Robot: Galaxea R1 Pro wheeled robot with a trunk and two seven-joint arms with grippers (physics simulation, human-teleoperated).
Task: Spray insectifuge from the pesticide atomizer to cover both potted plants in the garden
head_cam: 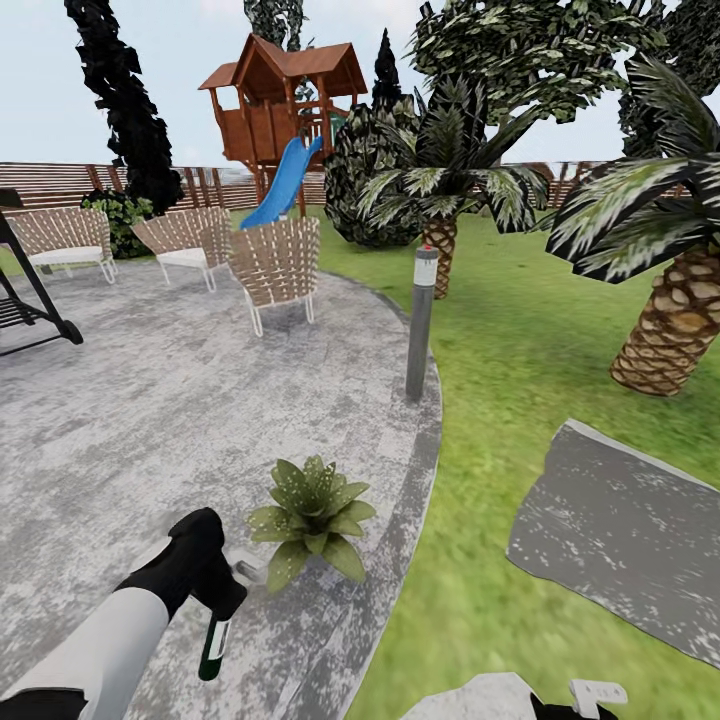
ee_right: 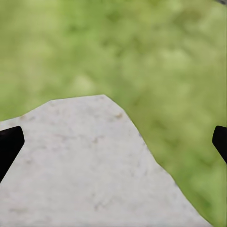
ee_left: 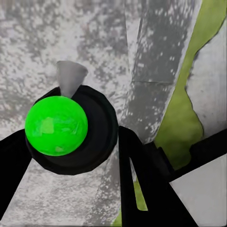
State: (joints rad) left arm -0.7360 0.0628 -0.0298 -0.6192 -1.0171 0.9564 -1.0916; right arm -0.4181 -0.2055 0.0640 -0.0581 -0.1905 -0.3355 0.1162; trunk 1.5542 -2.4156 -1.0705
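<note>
One potted plant [head_cam: 312,515], a low rosette of speckled green leaves, stands on the grey paved patio [head_cam: 150,420] near its curved edge. My left gripper [head_cam: 222,598] is just to its left, shut on the pesticide atomizer [head_cam: 215,645]. The dark green body hangs down and the whitish nozzle points toward the plant. In the left wrist view the atomizer [ee_left: 56,125] shows end-on as a bright green round in a black ring between the black fingers [ee_left: 142,184]. My right gripper [ee_right: 113,144] is open and holds nothing, over a pale stone and grass.
A grey bollard lamp post [head_cam: 421,320] stands at the patio rim behind the plant. Palm trees [head_cam: 670,330] rise on the lawn to the right. A flat stepping stone [head_cam: 620,540] lies in the grass. Woven chairs [head_cam: 275,265] and a wooden playhouse [head_cam: 285,110] stand further back.
</note>
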